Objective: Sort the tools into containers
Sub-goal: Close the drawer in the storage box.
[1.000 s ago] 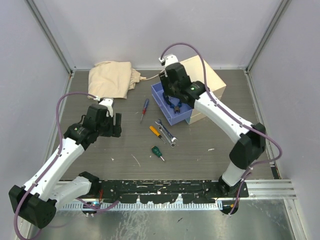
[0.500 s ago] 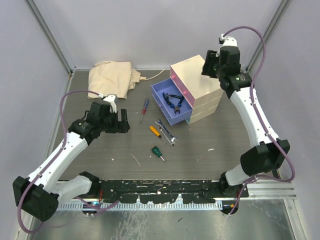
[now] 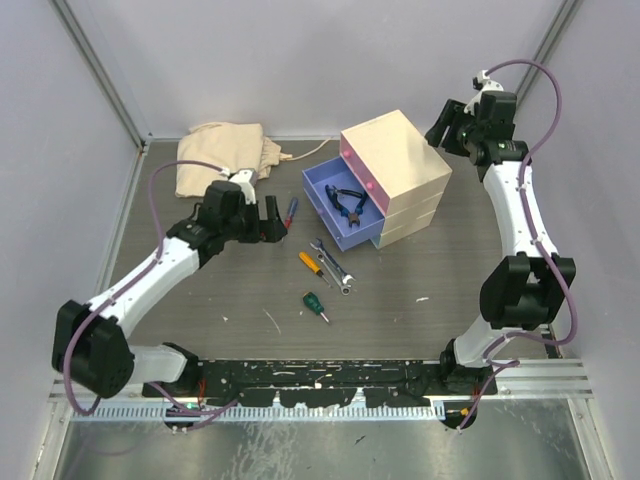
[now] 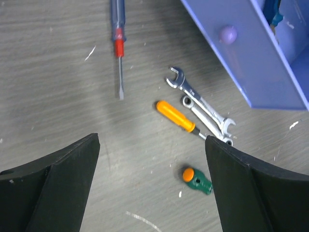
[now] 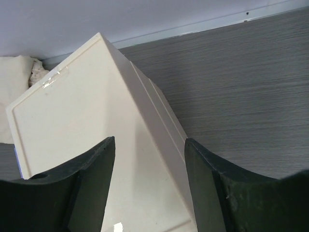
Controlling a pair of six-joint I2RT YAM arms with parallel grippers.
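The cream chest stands at the back with its blue drawer pulled out; blue-handled pliers lie in it. On the table lie an orange-handled screwdriver, two silver spanners, a stubby green-handled screwdriver and a blue-and-red screwdriver. My left gripper is open and empty above them; its view shows the orange screwdriver, spanners, green screwdriver and drawer front. My right gripper is open and empty, raised behind the chest top. No adjustable wrench is in view.
A crumpled beige cloth lies at the back left. Grey walls enclose the table on three sides. The pink top drawer of the chest is shut.
My right gripper rose from the blue drawer, leaving the pliers in it, and swung to the back right. My left gripper moved right, towards the tools.
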